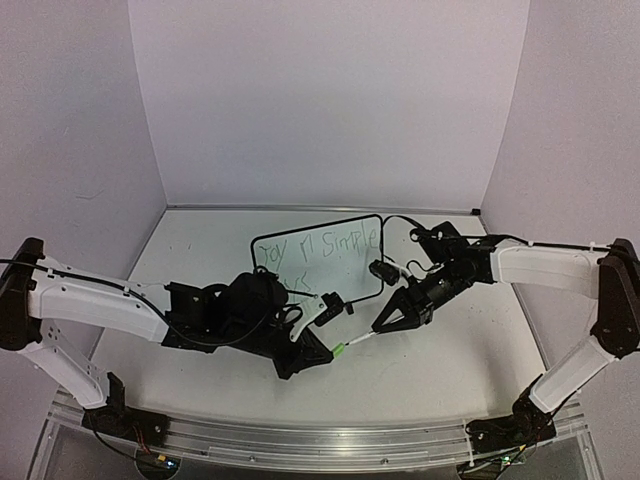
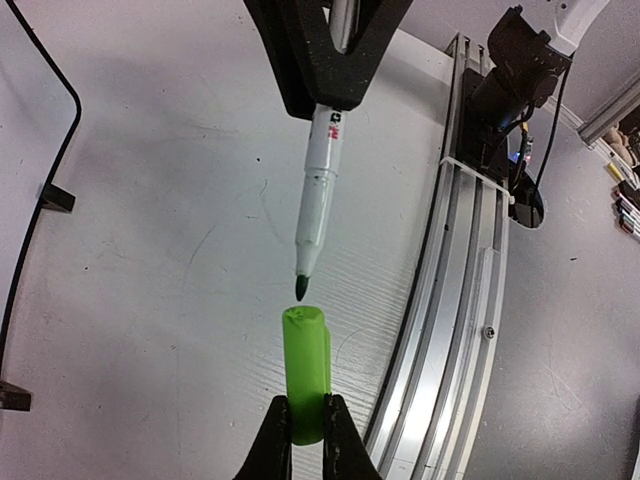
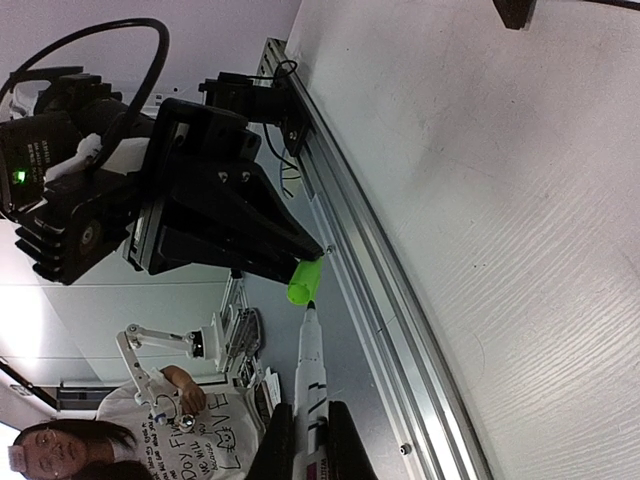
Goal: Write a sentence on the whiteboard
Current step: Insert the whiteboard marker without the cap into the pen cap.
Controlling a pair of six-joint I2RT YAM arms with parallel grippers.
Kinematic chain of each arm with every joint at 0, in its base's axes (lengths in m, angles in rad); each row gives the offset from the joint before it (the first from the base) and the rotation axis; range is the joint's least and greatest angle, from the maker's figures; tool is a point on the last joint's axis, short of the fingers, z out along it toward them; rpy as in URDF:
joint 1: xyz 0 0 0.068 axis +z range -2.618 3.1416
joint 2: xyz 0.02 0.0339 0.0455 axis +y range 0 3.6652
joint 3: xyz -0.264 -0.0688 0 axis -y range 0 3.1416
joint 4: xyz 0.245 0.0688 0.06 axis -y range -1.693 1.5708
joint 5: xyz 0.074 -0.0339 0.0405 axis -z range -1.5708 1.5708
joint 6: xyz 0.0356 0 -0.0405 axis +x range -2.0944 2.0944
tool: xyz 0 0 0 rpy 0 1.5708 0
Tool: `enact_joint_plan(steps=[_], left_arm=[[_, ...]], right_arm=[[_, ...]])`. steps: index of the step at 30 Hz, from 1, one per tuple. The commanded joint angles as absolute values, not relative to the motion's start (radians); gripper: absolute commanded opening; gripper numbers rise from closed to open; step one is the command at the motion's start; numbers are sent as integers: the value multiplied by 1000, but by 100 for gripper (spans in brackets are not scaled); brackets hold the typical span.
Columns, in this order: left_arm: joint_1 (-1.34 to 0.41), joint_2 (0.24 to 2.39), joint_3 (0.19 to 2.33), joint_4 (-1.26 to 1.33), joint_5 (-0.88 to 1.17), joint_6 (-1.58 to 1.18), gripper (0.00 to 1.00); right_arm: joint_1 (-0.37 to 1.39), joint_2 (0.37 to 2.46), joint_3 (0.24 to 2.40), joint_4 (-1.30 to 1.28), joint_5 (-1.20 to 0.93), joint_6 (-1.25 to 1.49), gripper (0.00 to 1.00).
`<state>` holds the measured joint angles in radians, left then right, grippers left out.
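Observation:
The whiteboard [image 1: 335, 232] stands at the middle back with the green sentence [image 1: 315, 247] on it in two lines. My left gripper [image 1: 318, 353] is shut on the green marker cap [image 2: 306, 372], its open end facing the marker. My right gripper [image 1: 392, 318] is shut on the white marker [image 2: 318, 190]. The marker's dark tip sits just off the cap's mouth, a small gap between them. The right wrist view shows the marker [image 3: 311, 375] pointing at the cap [image 3: 305, 281]. Both are held above the table in front of the board.
A small black foot or clip [image 1: 328, 308] lies by the board's lower edge. The aluminium rail [image 1: 320, 438] runs along the near table edge. White walls enclose the back and sides. A cable [image 2: 40, 150] runs along the arm at the left.

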<state>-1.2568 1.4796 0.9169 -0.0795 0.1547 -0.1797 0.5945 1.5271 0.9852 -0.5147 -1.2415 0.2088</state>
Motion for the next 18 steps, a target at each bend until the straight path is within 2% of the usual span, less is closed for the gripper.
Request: enact_joint_plan(steps=[1, 18], left_arm=[[-1266, 1451, 965, -94, 159, -159, 0], [-1269, 1477, 962, -96, 163, -166, 0]], right_arm=[[600, 1537, 1026, -518, -1250, 184, 0], [602, 1520, 1028, -519, -1261, 181, 0]])
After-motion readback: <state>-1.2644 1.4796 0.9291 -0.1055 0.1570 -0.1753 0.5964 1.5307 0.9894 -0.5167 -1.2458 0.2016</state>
